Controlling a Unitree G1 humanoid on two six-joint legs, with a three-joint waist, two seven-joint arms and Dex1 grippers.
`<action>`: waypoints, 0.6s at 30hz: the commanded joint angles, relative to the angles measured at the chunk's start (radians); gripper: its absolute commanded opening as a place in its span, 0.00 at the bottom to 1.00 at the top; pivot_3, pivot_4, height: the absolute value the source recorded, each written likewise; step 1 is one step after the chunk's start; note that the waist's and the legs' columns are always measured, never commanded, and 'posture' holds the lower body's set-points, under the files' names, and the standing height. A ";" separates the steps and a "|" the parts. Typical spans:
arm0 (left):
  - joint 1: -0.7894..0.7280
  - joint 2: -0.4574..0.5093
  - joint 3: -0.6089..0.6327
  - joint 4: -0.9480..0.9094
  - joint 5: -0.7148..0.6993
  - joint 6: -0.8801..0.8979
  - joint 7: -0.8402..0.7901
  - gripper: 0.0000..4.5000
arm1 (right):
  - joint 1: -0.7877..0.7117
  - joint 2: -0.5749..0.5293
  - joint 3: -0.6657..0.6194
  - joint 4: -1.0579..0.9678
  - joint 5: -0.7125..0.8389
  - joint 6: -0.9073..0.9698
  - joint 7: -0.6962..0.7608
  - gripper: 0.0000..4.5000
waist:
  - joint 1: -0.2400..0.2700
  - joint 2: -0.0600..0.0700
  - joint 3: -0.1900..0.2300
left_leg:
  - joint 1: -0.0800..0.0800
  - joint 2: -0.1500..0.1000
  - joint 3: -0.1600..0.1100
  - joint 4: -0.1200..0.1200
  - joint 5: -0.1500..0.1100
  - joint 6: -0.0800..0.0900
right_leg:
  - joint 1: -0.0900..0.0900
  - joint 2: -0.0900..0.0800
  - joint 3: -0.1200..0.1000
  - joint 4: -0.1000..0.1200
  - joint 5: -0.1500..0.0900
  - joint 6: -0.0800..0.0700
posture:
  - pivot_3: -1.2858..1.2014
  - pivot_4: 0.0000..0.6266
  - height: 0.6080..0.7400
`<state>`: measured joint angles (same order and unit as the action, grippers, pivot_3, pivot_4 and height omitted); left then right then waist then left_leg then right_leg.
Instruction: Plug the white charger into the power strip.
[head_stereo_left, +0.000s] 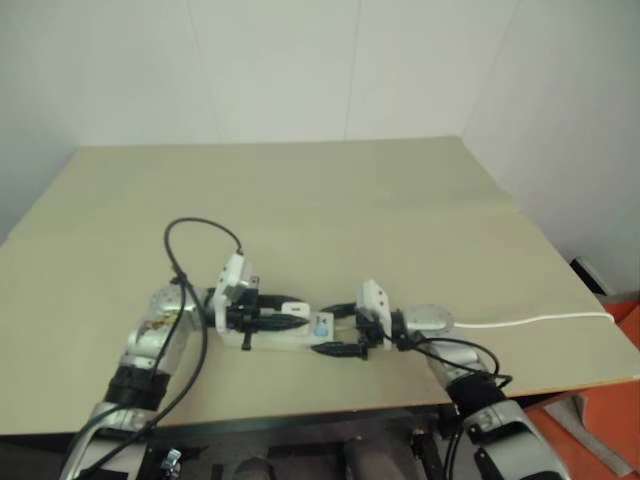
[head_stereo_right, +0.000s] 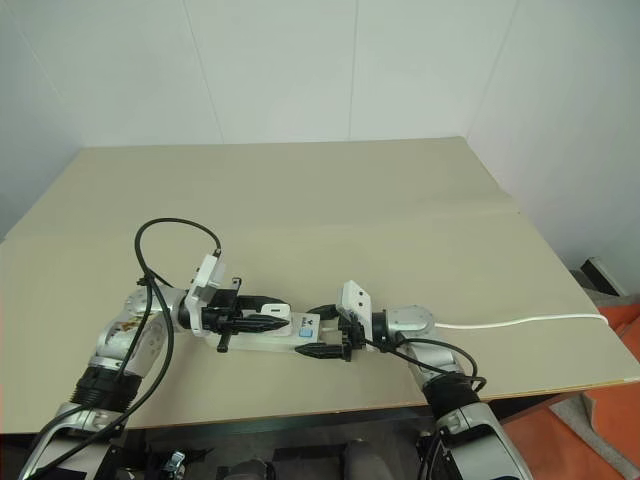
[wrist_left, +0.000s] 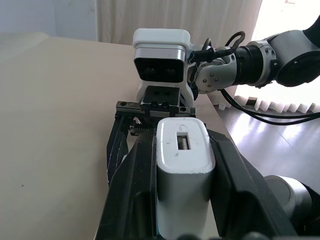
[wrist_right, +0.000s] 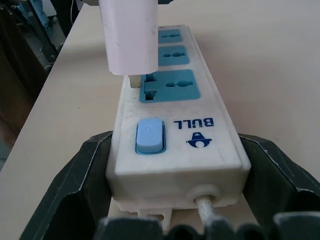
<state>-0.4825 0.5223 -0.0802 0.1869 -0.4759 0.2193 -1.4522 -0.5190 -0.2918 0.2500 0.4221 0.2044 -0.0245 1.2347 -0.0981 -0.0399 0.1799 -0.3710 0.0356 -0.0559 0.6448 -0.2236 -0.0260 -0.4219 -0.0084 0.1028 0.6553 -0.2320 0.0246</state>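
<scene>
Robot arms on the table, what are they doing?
The robot is plugging something in. Its left gripper is shut on a small white plastic charger block. Its right gripper holds the switch end of a long white power strip with blue sockets on the tan table. The charger's prongs are at the socket nearest the blue switch, not yet pushed fully in.

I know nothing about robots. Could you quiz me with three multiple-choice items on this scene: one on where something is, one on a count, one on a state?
1. The white charger is:
A. over the power strip, at the socket nearest the switch
B. on the floor
C. at the table's far edge

2. Blue socket faces on the strip:
A. one
B. three
C. five

3. The left end effector is:
A. wide open, holding nothing
B. shut on the charger
C. holding the cord

Answers:
1 A, its prongs hang at that socket.
2 B, three show in a row.
3 B, black fingers flank the charger.
</scene>
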 joint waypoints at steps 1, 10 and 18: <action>-0.013 0.009 0.022 -0.008 -0.012 -0.015 -0.010 0.23 | 0.022 0.007 0.030 0.013 -0.027 -0.018 0.006 0.76 | 0.000 0.000 0.000 | 0.000 0.000 0.000 0.000 0.000 0.000 | 0.000 0.000 0.000 0.000 0.000 0.000 | 0.52 0.24 1.00; -0.019 0.011 0.022 0.013 0.001 -0.034 -0.018 0.23 | 0.027 0.007 0.032 0.017 -0.030 -0.038 0.002 0.76 | 0.000 0.000 0.000 | 0.000 0.000 0.000 0.000 0.000 0.000 | 0.000 0.000 0.000 0.000 0.000 0.000 | 0.52 0.24 1.00; -0.032 0.007 0.020 0.061 0.020 -0.085 -0.022 0.23 | 0.033 0.006 0.035 0.015 -0.031 -0.045 -0.001 0.76 | 0.000 0.000 0.000 | 0.000 0.000 0.000 0.000 0.000 0.000 | 0.000 0.000 0.000 0.000 0.000 0.000 | 0.52 0.24 1.00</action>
<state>-0.4943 0.5252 -0.0802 0.2513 -0.4624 0.1595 -1.4734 -0.5055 -0.2895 0.2528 0.4274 0.1987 -0.0754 1.2230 -0.0982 -0.0399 0.1799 -0.3709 0.0356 -0.0559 0.6445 -0.2236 -0.0260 -0.4220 -0.0083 0.1027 0.6551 -0.2320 0.0246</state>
